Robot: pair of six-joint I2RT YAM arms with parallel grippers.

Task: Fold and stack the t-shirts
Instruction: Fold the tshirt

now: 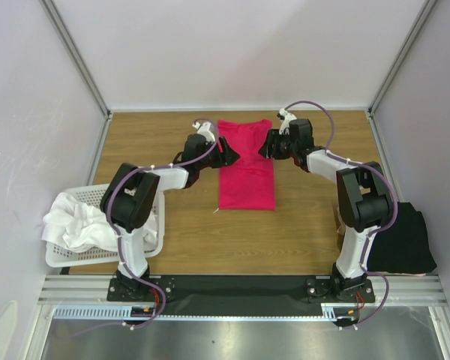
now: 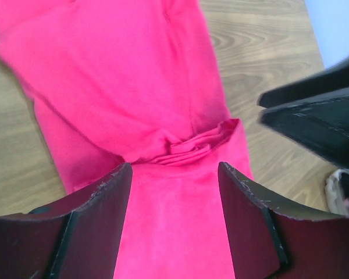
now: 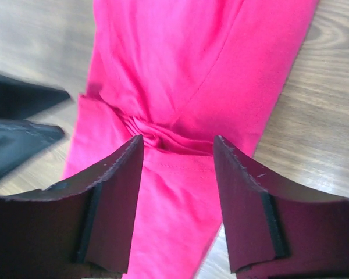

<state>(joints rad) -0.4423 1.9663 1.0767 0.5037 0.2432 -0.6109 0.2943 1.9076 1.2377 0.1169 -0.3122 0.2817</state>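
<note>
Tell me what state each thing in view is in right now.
pink t-shirt: flat on the table, sides folded in, a narrow strip.
white t-shirts: unfolded, heaped in the basket.
basket: upright at the table's left edge, full.
black t-shirt: lying at the right edge; fold unclear.
left gripper: open, at the pink t-shirt's left edge.
right gripper: open, at its right edge.

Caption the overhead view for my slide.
Left gripper and right gripper, both open, flank the folded pink t-shirt; white shirts in the basket, black shirt at right.
</note>
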